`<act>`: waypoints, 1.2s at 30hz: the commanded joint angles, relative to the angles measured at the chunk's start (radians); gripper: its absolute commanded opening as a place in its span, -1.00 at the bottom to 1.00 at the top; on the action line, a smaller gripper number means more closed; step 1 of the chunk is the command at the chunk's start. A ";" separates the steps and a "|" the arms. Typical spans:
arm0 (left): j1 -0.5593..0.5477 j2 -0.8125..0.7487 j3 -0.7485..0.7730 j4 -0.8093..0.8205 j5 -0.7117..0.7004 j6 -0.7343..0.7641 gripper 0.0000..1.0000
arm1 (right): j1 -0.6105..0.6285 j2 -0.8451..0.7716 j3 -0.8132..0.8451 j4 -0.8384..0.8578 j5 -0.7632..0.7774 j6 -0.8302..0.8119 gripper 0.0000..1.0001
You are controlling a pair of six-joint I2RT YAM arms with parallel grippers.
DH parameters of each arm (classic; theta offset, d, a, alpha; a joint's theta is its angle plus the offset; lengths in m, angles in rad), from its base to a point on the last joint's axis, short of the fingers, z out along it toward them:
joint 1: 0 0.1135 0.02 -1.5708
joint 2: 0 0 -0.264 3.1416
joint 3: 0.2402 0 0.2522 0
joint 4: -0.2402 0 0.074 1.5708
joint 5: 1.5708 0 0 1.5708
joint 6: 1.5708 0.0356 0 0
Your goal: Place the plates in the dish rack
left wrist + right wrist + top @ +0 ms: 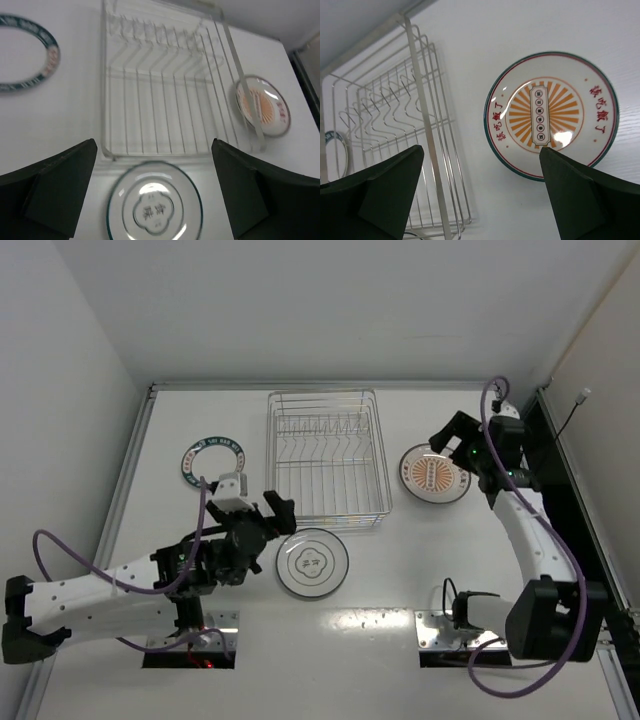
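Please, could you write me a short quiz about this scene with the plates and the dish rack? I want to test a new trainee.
1. True or false: the rectangular silver wire dish rack holds no plate.
2. In the top camera view, where does the white plate with the orange pattern lie?
A. left of the rack
B. right of the rack
C. inside the rack
3. In one word: are the fingers of the left gripper open or shut?

Key: 1 true; 2 B; 3 open.
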 commanded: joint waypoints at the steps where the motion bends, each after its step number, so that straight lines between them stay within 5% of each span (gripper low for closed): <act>1: 0.054 0.059 0.055 0.142 -0.288 0.380 0.98 | -0.064 -0.054 0.006 -0.025 -0.045 -0.037 0.99; 4: 0.136 0.077 -0.003 0.323 -0.288 0.521 0.98 | -0.146 -0.017 -0.014 -0.064 -0.125 -0.019 0.99; 8: 0.362 0.036 -0.152 0.359 -0.120 0.411 0.98 | -0.387 0.049 -0.201 0.052 -0.424 0.108 0.99; 10: 0.391 -0.008 -0.189 0.353 -0.100 0.318 0.98 | -0.516 0.061 -0.346 0.239 -0.516 0.231 0.99; 21: 0.421 0.027 -0.203 0.311 -0.069 0.234 0.98 | -0.546 0.271 -0.350 0.322 -0.426 0.265 0.99; 25: 0.421 -0.031 -0.178 0.247 -0.088 0.225 0.98 | -0.510 0.385 -0.368 0.498 -0.443 0.351 0.72; 33: 0.390 -0.189 -0.178 0.213 -0.124 0.244 0.98 | -0.392 0.578 -0.161 0.416 -0.434 0.339 0.36; 36: 0.390 -0.199 -0.169 0.204 -0.124 0.254 0.98 | -0.383 0.613 -0.149 0.451 -0.457 0.358 -0.29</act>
